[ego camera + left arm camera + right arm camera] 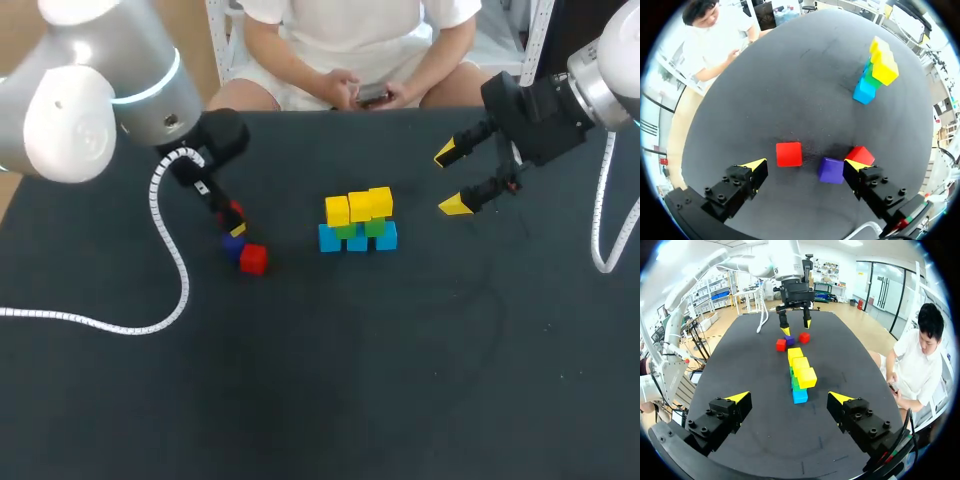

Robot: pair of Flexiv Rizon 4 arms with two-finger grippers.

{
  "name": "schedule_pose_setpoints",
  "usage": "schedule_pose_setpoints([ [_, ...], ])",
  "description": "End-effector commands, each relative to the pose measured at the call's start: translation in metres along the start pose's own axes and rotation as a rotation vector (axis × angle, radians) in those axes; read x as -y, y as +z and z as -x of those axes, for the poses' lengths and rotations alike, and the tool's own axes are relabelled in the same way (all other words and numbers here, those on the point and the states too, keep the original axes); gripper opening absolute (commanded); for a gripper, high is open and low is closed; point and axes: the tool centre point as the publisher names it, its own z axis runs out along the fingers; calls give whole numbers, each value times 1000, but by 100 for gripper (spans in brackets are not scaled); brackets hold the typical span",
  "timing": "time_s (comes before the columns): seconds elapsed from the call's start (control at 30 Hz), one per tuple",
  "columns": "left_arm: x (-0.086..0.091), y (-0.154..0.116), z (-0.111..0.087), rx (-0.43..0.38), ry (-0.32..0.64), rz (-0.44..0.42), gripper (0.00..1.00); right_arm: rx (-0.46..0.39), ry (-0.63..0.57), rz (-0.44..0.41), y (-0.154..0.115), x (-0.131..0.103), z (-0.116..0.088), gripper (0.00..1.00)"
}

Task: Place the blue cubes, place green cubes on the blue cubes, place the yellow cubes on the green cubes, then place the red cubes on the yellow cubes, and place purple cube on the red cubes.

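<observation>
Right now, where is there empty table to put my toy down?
The big bare stretch of table on the robot's side of the cube stack, to the right of the white cable. It is crowded by the left gripper, where two red cubes and the purple cube sit.

My left claw (805,164) has yellow tips. Black table (400,380); blue cubes (357,239), green cubes (374,227), yellow cubes (360,206), red cubes (789,154), purple cube (831,170).
</observation>
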Motion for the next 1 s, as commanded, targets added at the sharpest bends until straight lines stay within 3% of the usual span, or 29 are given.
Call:
schedule_pose_setpoints([
  [0.03,1,-3,2,-7,-7,16,100,1,0,-3,0,-1,0,100],
  [1.0,-5,8,-2,92,-32,19,100,1,0,-3,0,-1,0,100],
])
